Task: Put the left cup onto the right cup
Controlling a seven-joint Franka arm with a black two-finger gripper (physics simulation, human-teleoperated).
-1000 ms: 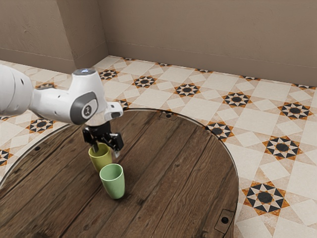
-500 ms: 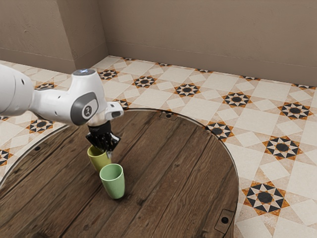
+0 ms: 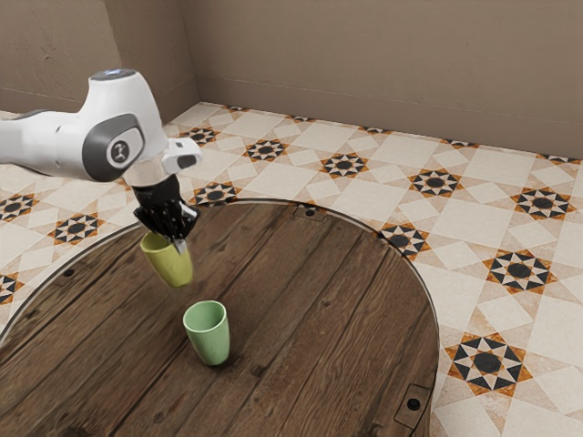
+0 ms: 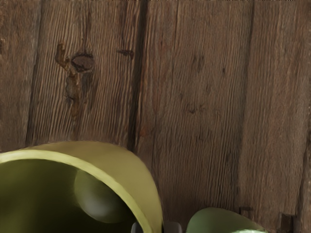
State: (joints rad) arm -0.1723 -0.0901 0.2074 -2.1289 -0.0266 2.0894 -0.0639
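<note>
The yellow-green cup [image 3: 168, 259] is now hanging clear of the table [image 3: 319, 300], the hand [image 3: 173, 240] is gripping its rim, and placement onto the green cup [image 3: 207, 332] nearby is still pending.

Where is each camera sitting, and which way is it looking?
Exterior view: sits beside the arm, above the table, looking down across it; it shows the white arm and its fingers gripping the olive cup above the wood, near the green cup.
Wrist view: sits on the arm's hand, looking down at the planks, with the olive cup's rim just under the hand.
Shared: both cups and the wooden table.
</note>
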